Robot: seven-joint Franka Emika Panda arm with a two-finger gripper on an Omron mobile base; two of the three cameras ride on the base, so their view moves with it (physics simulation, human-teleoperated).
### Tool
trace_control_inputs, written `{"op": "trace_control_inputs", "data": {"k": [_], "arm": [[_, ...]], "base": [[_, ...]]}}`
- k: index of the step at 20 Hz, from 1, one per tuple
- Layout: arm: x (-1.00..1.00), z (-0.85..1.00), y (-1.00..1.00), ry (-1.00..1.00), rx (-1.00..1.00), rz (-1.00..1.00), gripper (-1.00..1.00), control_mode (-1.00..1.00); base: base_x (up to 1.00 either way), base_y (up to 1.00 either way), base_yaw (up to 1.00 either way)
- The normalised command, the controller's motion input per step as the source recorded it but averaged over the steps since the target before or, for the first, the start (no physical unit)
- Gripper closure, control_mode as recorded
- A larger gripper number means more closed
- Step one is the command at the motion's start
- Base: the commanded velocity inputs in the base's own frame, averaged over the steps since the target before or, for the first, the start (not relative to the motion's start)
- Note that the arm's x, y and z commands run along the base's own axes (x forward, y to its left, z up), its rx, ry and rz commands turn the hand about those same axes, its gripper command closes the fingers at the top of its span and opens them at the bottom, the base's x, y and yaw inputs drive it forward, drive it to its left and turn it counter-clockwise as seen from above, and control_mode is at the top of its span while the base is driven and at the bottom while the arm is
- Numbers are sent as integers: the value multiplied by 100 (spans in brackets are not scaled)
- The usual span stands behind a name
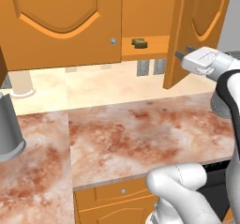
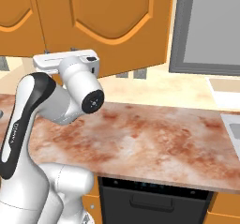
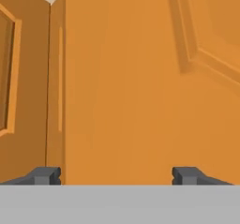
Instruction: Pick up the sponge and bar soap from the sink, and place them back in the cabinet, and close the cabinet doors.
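- The two-finger dark-tipped gripper faces a flat orange-brown wooden door panel at close range. The fingertips stand wide apart with nothing between them: open, empty.
- In the left base view the gripper sits against the outer face of the right-hand orange-brown cabinet door with arched raised panel, which stands swung out towards the robot.
- The left-hand arched-panel door lies shut, its small round silver knob at its right edge.
- Between the two doors the orange-brown wooden cupboard is open. A small mustard yellow-brown pad, the sponge, lies on its wooden shelf.
- Key relation: the open door lies directly ahead of the fingers, and the cupboard opening lies to the robot's left of them. Judgement: closing it calls for a leftward push on that face.
- Bar soap: cannot tell where it is; possibly hidden behind the open door.
- Marbled red-and-cream countertop lies below the arm.
- Risk, as a judgement: the fingers could slide off the door's edge.
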Motion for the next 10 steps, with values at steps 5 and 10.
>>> {"op": "trace_control_inputs", "data": {"k": [5,10], "arm": [[58,0,17,0,0,0,-100,-100],[57,0,16,0,0,0,-100,-100]], "base": [[0,0,0],[0,0,0]]}}
